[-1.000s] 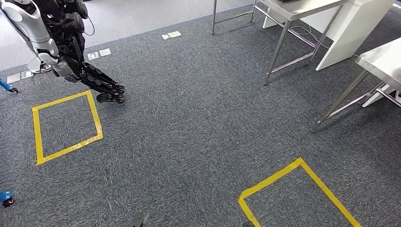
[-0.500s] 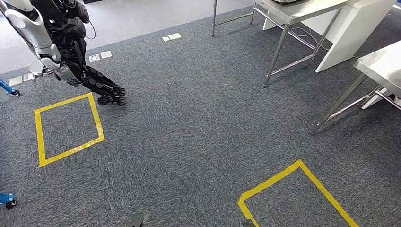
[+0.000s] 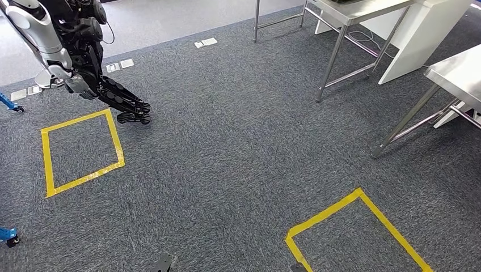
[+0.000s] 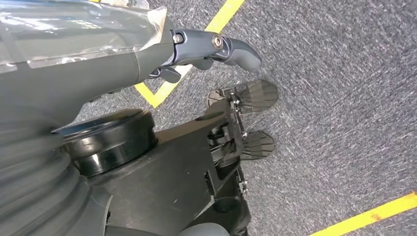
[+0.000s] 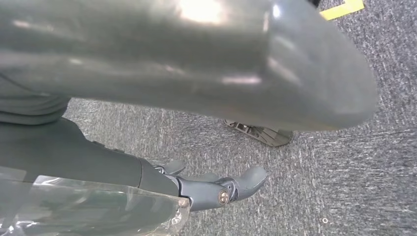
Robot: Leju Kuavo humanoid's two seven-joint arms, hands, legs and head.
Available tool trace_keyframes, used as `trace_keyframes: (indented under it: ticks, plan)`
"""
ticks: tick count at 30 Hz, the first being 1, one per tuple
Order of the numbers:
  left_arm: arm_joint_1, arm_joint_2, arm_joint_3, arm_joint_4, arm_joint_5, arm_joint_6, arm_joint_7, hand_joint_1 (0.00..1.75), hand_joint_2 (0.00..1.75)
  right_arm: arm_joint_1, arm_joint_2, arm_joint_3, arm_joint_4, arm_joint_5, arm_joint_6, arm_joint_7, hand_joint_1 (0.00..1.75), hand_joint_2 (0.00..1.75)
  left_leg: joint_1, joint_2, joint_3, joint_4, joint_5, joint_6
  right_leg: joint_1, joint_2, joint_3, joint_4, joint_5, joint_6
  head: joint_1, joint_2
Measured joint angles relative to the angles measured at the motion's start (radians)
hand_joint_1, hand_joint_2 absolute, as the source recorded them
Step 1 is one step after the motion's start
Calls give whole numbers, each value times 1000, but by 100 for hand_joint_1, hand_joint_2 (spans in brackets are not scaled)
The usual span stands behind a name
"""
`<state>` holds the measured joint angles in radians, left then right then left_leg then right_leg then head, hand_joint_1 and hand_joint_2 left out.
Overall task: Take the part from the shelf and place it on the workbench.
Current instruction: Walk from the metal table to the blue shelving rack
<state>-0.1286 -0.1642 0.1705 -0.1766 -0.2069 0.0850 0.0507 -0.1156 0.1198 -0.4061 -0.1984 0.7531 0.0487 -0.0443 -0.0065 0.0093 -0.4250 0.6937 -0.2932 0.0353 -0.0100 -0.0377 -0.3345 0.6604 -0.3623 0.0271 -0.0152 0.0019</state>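
Note:
In the left wrist view my left hand [image 4: 196, 46] hangs over the grey carpet, thumb stretched out, with nothing in it. In the right wrist view my right hand [image 5: 206, 189] also hangs above the carpet. Its thumb is straight, it holds nothing, and its fingers are mostly hidden behind the plastic-wrapped cover. Two steel-legged tables stand at the far right of the head view, one at the back [image 3: 363, 11] and one nearer at the right edge [image 3: 459, 71].
Another humanoid robot [image 3: 74, 51] with a silver arm and black legs stands at the far left, beside a yellow tape square [image 3: 79, 150]. A second tape square [image 3: 351, 226] lies near right. Floor sockets [image 3: 205, 42] and blue feet [image 3: 7, 233] sit along the edges.
The whole head picture dipped slightly and came back, so the camera swayed. Nothing on the floor has moved.

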Motion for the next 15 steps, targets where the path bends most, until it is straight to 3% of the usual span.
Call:
trace_keyframes:
  ticks: [8, 15]
  plan:
    - [-1, 2, 0, 0, -1, -1, 3, 0, 175, -1, 0, -1, 0, -1, -6, 1, 0, 0, 0, 0, -68, 103, -36, 0, 0, 0, -71, 111, -41, -1, 0, 0]
    - [-2, 2, 0, 0, -1, 3, 8, 0, 175, -5, -1, -1, 0, 0, -6, 3, 0, 0, 0, 0, -102, 159, -56, -1, 0, 0, -106, 170, -63, -2, 0, 0]
